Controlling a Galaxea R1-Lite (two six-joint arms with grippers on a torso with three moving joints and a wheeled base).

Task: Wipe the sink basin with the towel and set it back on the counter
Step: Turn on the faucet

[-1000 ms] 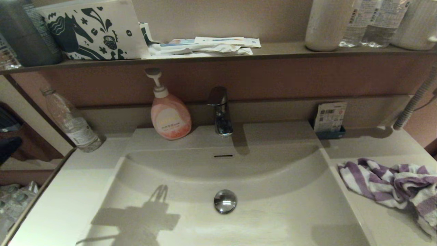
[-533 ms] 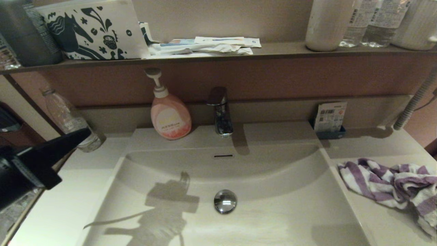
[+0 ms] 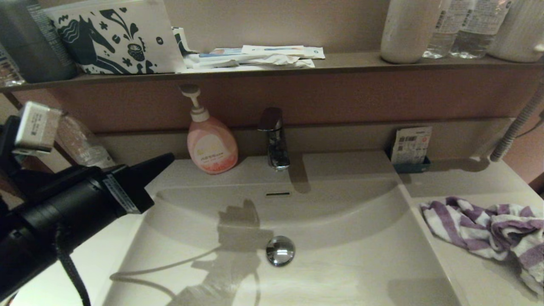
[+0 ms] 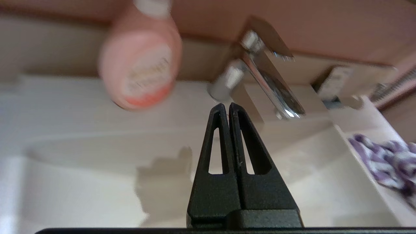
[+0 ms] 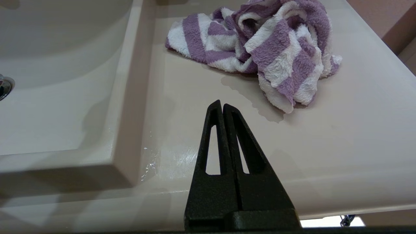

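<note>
Head view: purple-and-white striped terry towel [image 3: 488,229] lies crumpled on the flat beige counter [image 3: 463,178], right of the beige rectangular sink basin [image 3: 340,263]. Right gripper [image 5: 222,104], fingers pressed together and empty, is the nearer, pointing just beside the towel. Left gripper [image 4: 226,106], likewise closed and empty, hovers over the basin's left rim. Pink soap bottle [image 3: 211,146] label unreadable.

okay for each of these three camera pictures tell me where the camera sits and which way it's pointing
Head: above, facing forward and down on the sink basin; left arm and left tool show.
Left wrist: behind the shut left tool, facing the faucet.
Right wrist: behind the shut right tool, facing the counter.
All three share the towel.
</note>
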